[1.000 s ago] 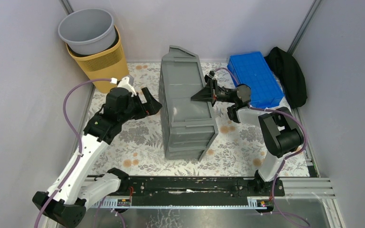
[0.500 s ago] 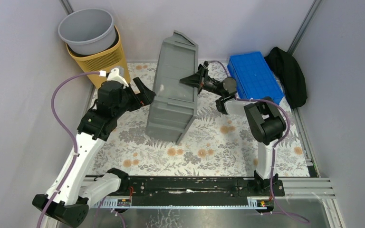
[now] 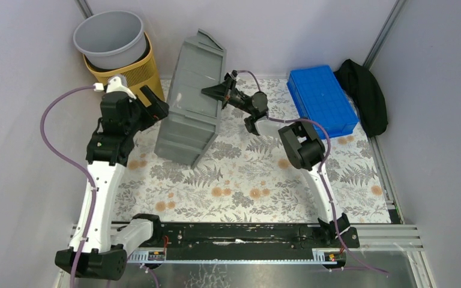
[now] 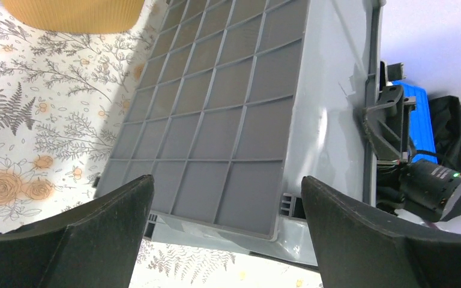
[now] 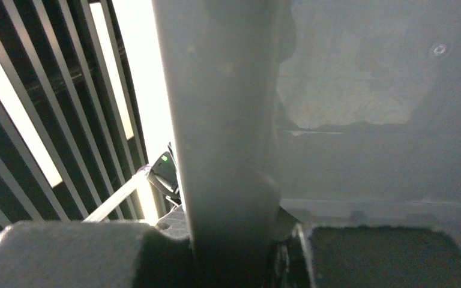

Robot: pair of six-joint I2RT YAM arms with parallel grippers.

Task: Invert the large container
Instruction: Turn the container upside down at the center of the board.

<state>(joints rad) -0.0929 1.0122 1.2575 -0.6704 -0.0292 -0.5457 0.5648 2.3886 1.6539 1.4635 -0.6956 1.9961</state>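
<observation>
My right gripper (image 3: 216, 95) is pinching the rim of the large container (image 3: 189, 120) — it's been carried further left than a second ago, closer to the yellow basket (image 3: 133, 78). My left gripper (image 3: 158, 107) has backed off leftward, fingers spread wide beside the gridded underside.
</observation>
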